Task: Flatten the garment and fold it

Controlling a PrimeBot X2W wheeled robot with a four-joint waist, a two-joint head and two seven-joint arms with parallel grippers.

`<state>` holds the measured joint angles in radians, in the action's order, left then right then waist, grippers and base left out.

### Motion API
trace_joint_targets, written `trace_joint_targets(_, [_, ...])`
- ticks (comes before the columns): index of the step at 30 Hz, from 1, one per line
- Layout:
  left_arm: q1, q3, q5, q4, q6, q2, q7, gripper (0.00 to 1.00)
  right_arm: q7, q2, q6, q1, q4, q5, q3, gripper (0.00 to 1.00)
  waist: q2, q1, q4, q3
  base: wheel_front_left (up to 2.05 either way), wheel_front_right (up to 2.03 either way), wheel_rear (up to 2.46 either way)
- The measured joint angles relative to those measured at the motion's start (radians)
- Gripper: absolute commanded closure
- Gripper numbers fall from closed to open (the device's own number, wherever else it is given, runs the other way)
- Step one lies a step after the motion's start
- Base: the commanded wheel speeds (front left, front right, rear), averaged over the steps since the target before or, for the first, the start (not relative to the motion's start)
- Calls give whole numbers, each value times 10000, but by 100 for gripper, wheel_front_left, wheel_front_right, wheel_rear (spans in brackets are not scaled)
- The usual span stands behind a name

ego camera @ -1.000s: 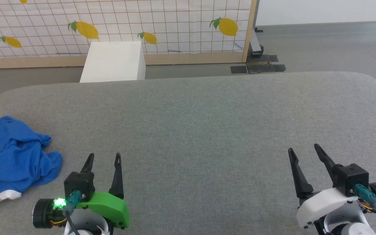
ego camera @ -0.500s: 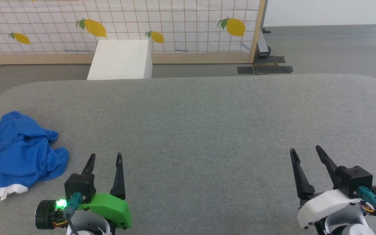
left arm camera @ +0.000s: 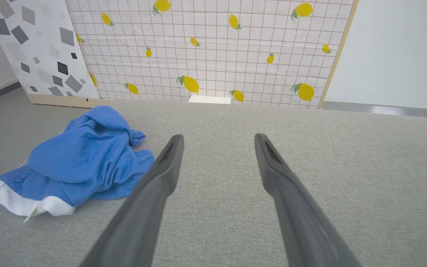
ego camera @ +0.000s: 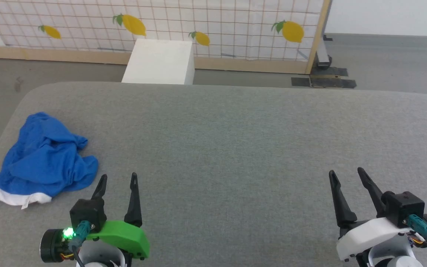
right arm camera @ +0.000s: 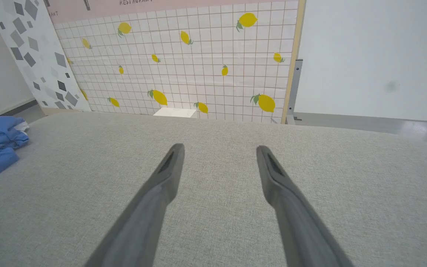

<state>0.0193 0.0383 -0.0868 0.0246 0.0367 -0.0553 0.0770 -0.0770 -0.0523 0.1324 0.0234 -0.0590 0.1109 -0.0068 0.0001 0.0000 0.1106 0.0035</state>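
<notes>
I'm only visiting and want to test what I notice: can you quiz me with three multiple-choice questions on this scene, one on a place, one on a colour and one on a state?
1. Where do the shorts lie on the grey surface?
A) the robot's left side
B) the middle
C) the robot's right side

2. What colour is the shorts' trim?
A) yellow
B) white
C) red

3. How is the left gripper?
A) shut on the shorts
B) shut, empty
C) open, empty

Answers:
1 A, they lie crumpled near the left edge, beside the left gripper.
2 B, a white band edges the blue cloth.
3 C, its jaws stand apart with nothing between them, off the shorts.
</notes>
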Motion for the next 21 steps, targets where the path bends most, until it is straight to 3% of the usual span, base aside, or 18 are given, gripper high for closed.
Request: trace_joint_targets(21, [83,136,-293,119,188,0,435,0,-414,2,0,174,-384,504,63,0,0,0,1406,41,0,0,0])
